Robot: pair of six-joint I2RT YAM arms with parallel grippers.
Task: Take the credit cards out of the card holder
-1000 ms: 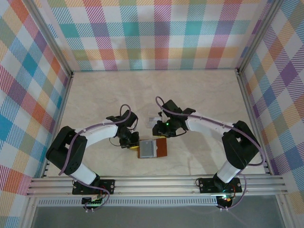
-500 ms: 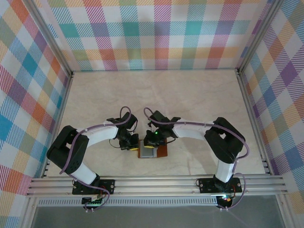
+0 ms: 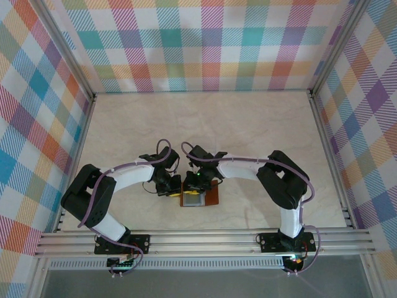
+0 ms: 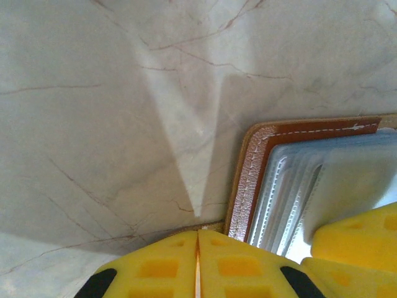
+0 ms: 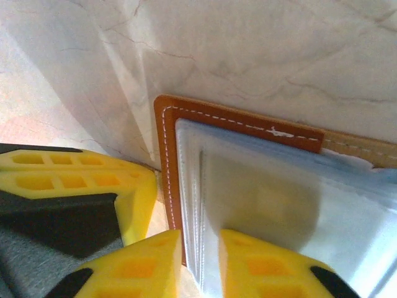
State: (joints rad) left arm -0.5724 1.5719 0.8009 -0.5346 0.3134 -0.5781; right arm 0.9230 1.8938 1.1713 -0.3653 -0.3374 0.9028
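Card holder lies open on marble table, toward 6 o'clock. Left gripper at its 9 o'clock edge, pads pressed together, nothing seen between them. Right gripper at its 10 o'clock, jaws a narrow gap apart over the brown border, gripping nothing visible. Pale credit card sits in the clear sleeve.

I can't read a single word, number or logo on any of my feeds. The card holder shows me only white stitching along its brown border. The card in its pocket is too blurred for any print.
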